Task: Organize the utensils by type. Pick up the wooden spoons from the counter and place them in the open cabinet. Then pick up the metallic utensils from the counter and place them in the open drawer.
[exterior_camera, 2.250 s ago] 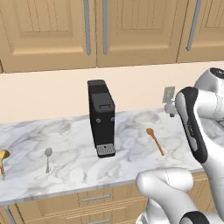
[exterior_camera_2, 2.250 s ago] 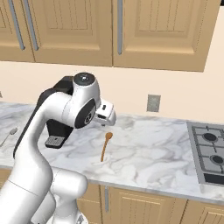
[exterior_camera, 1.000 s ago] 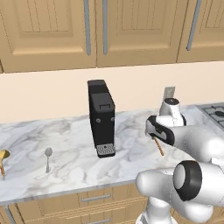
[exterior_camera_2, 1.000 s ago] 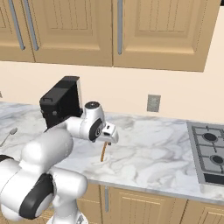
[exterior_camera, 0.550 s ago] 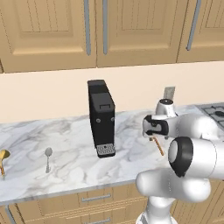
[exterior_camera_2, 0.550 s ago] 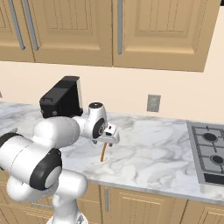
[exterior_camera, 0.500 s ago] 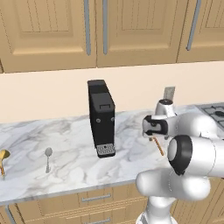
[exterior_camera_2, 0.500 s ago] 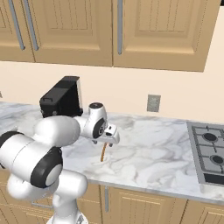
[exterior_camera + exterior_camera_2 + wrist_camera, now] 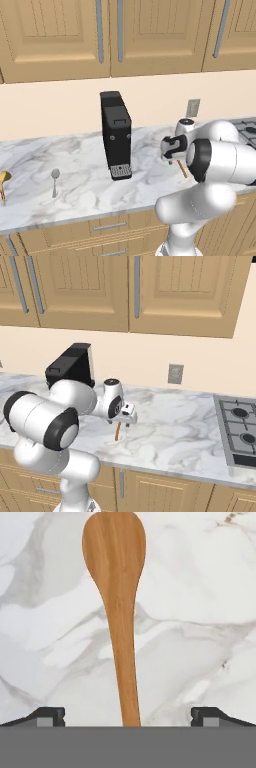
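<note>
Bright, even light across both base views, no strong direction to it. The marble worktop (image 9: pixel 75 175) reads clean and glare-free, with just a faint soft shadow beside the black coffee machine (image 9: pixel 116 135). Edges stay sharp, lines straight right to the corners. Up close in the hand view, the wooden spoon (image 9: pixel 117 597) looks slightly soft, barely shadowed.

The wooden spoon (image 9: pixel 117 607) is orange-brown wood with a fine lengthwise grain and a smooth, matt face. The worktop (image 9: pixel 200 597) under it is white marble with soft grey veins, polished and even. The small silver spoon (image 9: pixel 54 177) looks like shiny metal, and the gold utensil (image 9: pixel 4 179) has a bright metallic gloss. The coffee machine (image 9: pixel 116 135) is black, matt plastic. The wall cabinets (image 9: pixel 150 35) are light tan wood with brushed metal handles (image 9: pixel 99 31).
</note>
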Controlling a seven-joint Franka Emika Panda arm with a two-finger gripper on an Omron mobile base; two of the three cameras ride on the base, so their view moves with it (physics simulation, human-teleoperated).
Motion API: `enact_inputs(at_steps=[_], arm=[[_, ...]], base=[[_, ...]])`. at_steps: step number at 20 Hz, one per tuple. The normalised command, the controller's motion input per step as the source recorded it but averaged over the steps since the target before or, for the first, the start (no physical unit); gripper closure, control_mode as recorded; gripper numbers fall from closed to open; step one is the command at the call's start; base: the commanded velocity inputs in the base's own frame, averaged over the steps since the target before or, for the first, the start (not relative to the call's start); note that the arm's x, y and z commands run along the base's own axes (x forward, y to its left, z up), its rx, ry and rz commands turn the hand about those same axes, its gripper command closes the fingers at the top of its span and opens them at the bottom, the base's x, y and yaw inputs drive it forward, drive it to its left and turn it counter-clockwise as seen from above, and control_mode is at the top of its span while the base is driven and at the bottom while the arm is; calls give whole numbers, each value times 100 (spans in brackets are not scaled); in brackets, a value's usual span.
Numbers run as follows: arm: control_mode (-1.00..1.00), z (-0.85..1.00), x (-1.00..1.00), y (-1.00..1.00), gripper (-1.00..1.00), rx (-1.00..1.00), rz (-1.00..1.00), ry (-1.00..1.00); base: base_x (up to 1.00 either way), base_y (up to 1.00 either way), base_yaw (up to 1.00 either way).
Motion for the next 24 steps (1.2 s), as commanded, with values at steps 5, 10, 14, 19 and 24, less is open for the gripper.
enact_inputs(at_steps=[5, 10, 14, 19, 24], arm=[[-100, -22, 12, 0, -100, 0, 0, 0], [-100, -22, 6, 0, -100, 0, 0, -1], [-100, -19, 5, 0, -100, 0, 0, -2], [-100, -14, 0, -2, 100, 0, 0, -2], [-100, -6, 0, -6, 100, 4, 10, -9]], base=[[0, 0, 0], [0, 0, 0], [0, 0, 0], [0, 0, 0], [0, 0, 0]])
